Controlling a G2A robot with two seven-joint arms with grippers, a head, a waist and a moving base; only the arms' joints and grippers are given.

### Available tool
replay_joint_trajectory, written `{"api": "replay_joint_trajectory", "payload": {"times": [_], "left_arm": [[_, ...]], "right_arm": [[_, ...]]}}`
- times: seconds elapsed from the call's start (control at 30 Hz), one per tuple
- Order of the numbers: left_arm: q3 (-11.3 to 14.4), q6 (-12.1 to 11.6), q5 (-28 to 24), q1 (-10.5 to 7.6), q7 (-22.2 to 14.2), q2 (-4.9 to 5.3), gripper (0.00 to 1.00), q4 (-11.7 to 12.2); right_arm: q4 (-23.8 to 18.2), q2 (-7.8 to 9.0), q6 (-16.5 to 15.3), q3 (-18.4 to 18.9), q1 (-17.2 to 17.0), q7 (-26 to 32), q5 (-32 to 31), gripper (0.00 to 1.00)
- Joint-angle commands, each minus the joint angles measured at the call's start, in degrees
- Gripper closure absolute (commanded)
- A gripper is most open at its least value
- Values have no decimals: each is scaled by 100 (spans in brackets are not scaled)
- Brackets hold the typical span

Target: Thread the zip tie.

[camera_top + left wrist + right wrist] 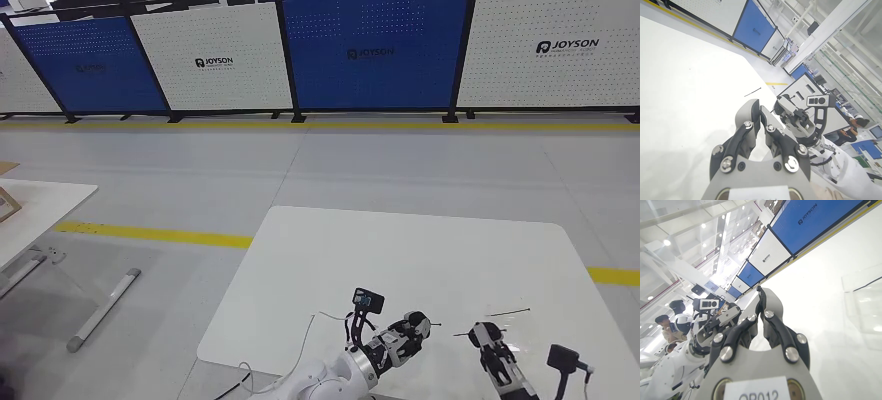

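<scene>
My right gripper (759, 294) is shut on a black zip tie (759, 288), whose head pokes out past the fingertips. In the top view this right gripper (478, 333) is near the table's front edge, and a thin strip of the tie (462, 334) points toward the left gripper (424, 323). My left gripper (759, 106) is shut, pads pressed together; a short dark stub shows at its tip from above, and I cannot tell what it is. The two grippers face each other a small gap apart. A second zip tie (510, 313) lies loose on the table beyond them.
The white table (400, 260) stretches bare toward its far edge. The loose zip tie (752, 92) lies just beyond the right gripper. Blue and white partition panels (375, 55) stand across the floor behind, and a second table (40, 205) is at the left.
</scene>
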Motion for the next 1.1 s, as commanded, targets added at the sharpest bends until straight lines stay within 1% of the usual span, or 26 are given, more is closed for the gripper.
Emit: {"api": "replay_joint_trajectory", "payload": {"times": [0.0, 0.1, 0.2, 0.23, 0.53, 0.77, 1.07], "left_arm": [[0, 0, 0, 0, 0, 0, 100, 0], [0, 0, 0, 0, 0, 0, 100, 0], [0, 0, 0, 0, 0, 0, 100, 0], [0, 0, 0, 0, 0, 0, 100, 0], [0, 0, 0, 0, 0, 0, 100, 0], [0, 0, 0, 0, 0, 0, 100, 0], [0, 0, 0, 0, 0, 0, 100, 0]], "right_arm": [[32, -22, -12, -51, 72, -30, 109, 100], [141, -67, 8, -181, 231, -94, 212, 100], [298, -123, 231, -371, 421, -263, 64, 100], [307, -128, 248, -388, 435, -272, 51, 100], [307, -128, 248, -388, 435, -272, 51, 100], [372, -162, 186, -424, 497, -98, 60, 100], [350, -202, 162, -391, 490, -118, 10, 100]]}}
